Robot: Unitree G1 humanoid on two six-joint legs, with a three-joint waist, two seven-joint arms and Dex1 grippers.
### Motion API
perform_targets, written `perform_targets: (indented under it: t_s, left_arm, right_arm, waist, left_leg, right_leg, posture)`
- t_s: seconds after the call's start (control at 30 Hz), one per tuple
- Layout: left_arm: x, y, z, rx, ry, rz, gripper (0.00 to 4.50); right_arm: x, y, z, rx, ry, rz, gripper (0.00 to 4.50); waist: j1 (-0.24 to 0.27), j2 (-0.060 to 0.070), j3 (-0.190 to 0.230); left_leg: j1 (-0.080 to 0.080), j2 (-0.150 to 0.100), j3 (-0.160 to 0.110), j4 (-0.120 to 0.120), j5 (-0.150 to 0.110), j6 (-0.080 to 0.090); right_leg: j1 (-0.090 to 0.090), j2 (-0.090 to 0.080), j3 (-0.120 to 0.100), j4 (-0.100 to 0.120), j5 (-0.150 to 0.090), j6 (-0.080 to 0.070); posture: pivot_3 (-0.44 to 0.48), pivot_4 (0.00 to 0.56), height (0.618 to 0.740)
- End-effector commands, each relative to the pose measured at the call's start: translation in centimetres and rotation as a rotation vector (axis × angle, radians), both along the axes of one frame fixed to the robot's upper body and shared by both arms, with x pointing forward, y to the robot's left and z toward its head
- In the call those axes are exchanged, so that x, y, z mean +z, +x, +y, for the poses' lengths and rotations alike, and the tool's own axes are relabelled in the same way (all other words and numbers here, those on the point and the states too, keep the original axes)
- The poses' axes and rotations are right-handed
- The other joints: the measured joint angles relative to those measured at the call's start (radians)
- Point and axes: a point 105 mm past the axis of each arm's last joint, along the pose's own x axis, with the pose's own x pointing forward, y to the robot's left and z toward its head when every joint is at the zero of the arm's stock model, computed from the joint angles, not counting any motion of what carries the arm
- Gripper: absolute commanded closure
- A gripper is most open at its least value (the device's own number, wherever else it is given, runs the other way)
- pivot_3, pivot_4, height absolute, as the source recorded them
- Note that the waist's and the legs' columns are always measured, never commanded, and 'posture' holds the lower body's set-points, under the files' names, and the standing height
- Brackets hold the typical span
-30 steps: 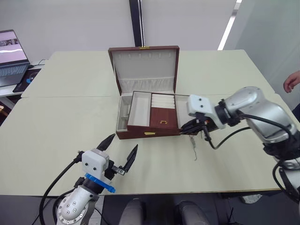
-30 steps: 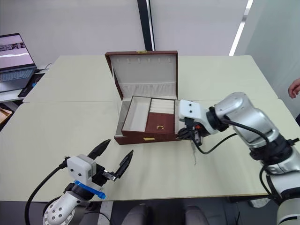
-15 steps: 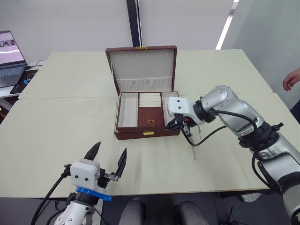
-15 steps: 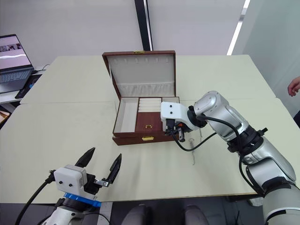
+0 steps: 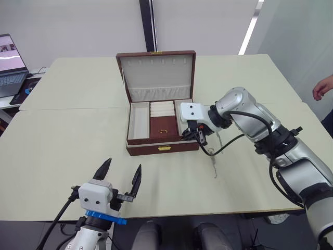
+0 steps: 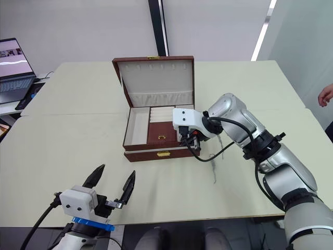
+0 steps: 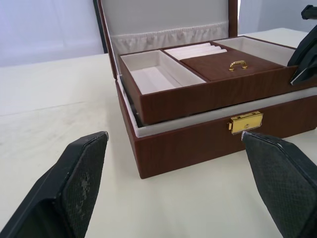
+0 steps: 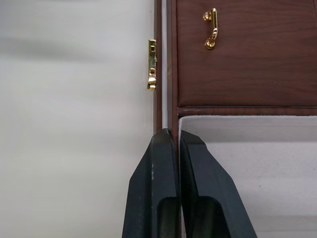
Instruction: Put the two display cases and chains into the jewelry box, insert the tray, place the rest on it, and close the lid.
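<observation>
Head views: right pincer (image 6: 188, 139) pinches the tray (image 5: 156, 117) wall at the jewelry box's (image 5: 162, 148) front corner; a chain (image 5: 213, 165) lies beside it, untouched.

Left wrist: left pincer (image 7: 173, 183) gapes wide, box ahead.

Right wrist: thin-wall grip; tray could jam tilted.

Laptop (image 5: 11, 62) cut off at frame edge, person's hand (image 5: 322, 87) partly cropped, chain (image 5: 213, 165) detail too small

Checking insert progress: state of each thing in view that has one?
jewelry box: lid open, upright.
tray: in the box, not fully seated, sits above the rim.
right gripper: shut on the tray's front wall.
left gripper: open, holds nothing.
chain: loose on the table.
laptop: open, screen on.
</observation>
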Motion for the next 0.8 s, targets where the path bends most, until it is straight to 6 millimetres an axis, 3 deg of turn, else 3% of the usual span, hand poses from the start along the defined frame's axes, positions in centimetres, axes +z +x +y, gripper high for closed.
perform_targets:
  t_s: [0.03,0.8]
  left_arm:
    - [0.6,-0.3,-0.4,0.002,-0.01,-0.032,0.0]
    - [0.6,-0.3,-0.9,0.013,-0.028,-0.029,0.0]
  right_arm:
    - [1.7,0.1,0.4,0.024,0.009,-0.047,4.48]
    - [1.7,-0.2,1.9,0.052,0.01,-0.03,4.48]
  waist:
    - [0.0,0.0,0.0]
    - [-0.004,0.0,0.0]
  left_leg:
    - [0.0,0.0,0.0,0.0,0.0,0.0]
    - [0.0,0.0,0.0,0.0,0.0,0.0]
  right_leg:
    - [0.0,0.0,0.0,0.0,0.0,0.0]
    - [0.0,0.0,0.0,0.0,0.0,0.0]
  posture:
    - [0.0,0.15,0.74]
    - [0.0,0.15,0.74]
